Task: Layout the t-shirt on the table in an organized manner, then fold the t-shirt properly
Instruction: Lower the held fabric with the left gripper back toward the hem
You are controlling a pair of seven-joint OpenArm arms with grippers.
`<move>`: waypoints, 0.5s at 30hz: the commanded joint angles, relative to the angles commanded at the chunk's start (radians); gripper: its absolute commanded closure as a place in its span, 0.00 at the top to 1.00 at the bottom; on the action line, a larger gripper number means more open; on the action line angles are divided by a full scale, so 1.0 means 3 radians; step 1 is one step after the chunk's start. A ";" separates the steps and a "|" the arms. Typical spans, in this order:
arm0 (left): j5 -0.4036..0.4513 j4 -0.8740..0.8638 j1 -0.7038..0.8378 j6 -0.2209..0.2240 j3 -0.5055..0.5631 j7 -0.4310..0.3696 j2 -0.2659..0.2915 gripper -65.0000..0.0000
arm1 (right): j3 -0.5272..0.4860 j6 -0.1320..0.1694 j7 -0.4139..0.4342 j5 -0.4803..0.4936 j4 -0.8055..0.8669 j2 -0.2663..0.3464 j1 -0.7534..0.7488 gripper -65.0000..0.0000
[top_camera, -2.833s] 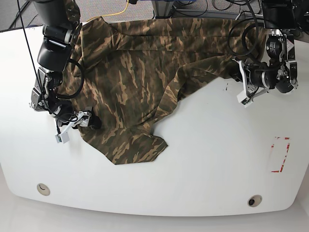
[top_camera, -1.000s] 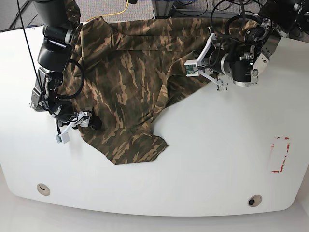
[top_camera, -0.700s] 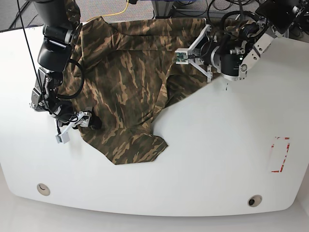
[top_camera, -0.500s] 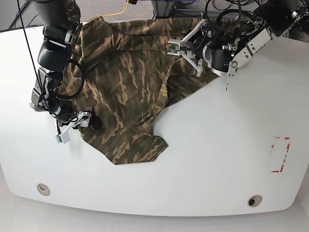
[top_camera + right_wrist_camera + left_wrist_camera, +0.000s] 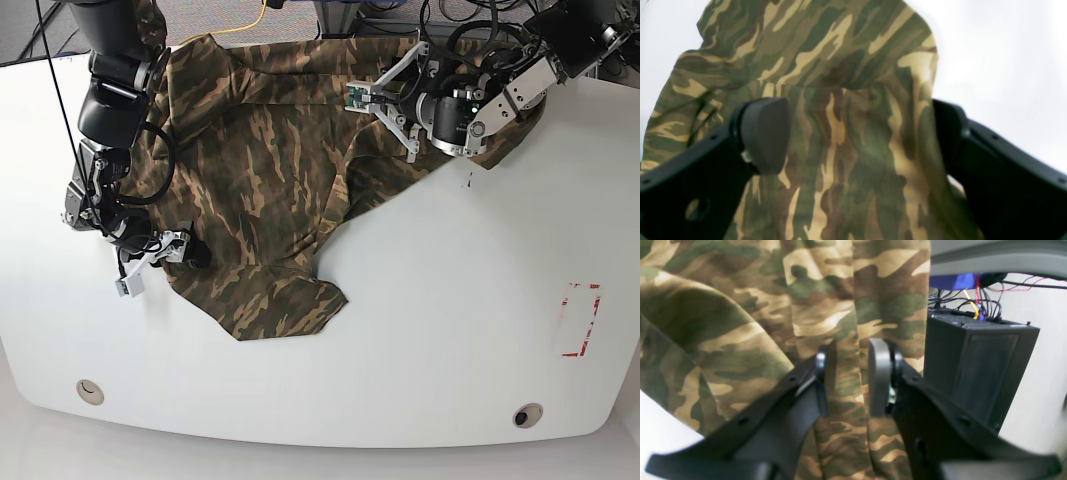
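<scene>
The camouflage t-shirt (image 5: 265,170) lies rumpled across the far side of the glossy white tabletop (image 5: 430,310), from the left well into the right part, its olive, brown and tan cloth creased in long ridges, with one rounded flap reaching toward the near edge and its far hem at the tabletop's back edge. The left gripper (image 5: 851,376) sits over the shirt's right portion, its fingers (image 5: 877,373) parted narrowly around a raised fold of cloth, not visibly pinching it. The right gripper (image 5: 857,133) holds its fingers (image 5: 765,131) released, spread wide over the shirt's left edge.
</scene>
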 joint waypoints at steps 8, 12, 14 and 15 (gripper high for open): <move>-0.0005 0.0000 0.0041 0.0000 -0.0752 0.0000 0.0184 0.25 | 0.0000 0.0000 0.0000 0.0000 0.0000 -0.0005 -0.0005 0.90; 0.0015 -0.0102 0.0087 0.0000 -0.1314 0.0000 0.0327 0.25 | 0.0000 0.0000 0.0000 0.0000 0.0000 -0.0005 -0.0010 0.90; 0.0015 -0.0153 0.0092 0.0000 -0.1447 0.0000 0.0363 0.25 | 0.0000 0.0000 0.0000 0.0000 0.0000 -0.0005 -0.0010 0.90; 0.0015 -0.0199 0.0082 0.0000 -0.1478 0.0000 0.0394 0.25 | 0.0000 0.0000 0.0000 0.0000 0.0000 -0.0005 -0.0015 0.90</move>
